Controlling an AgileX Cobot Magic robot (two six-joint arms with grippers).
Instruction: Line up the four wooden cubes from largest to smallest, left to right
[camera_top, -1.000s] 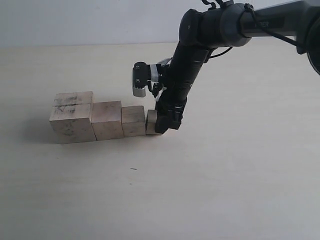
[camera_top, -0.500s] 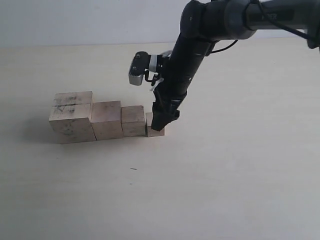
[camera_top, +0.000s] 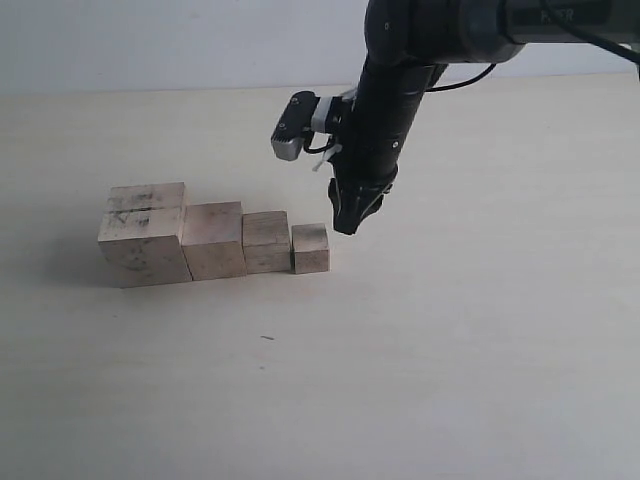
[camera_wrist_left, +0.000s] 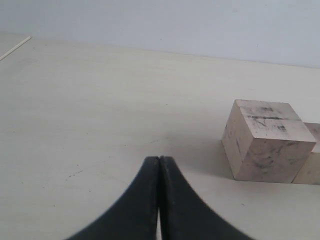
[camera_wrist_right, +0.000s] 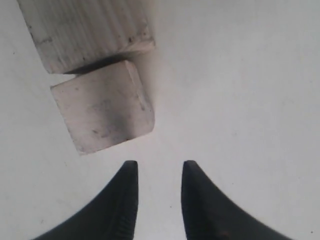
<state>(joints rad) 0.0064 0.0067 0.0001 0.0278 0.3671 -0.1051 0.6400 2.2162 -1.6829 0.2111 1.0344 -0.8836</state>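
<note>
Our right arm (camera_top: 400, 90) hangs from the upper right of the exterior view, the forearm dropping steeply down. Its wrist camera (camera_top: 290, 140) juts out to one side. The right gripper (camera_top: 347, 222) points downward, and its wrist view shows its 2 black fingers (camera_wrist_right: 122, 205) standing a little apart. Our left gripper (camera_wrist_left: 159, 160) appears only in its own wrist view, its 2 jaws pressed flat together.

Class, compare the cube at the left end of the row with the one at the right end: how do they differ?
The left-end cube is the row's widest and tallest; the right-end cube is its smallest and lowest. The left-end cube bears dark scuffs; the right-end cube shows only faint smudges. Both are pale wood, sitting flat.
</note>
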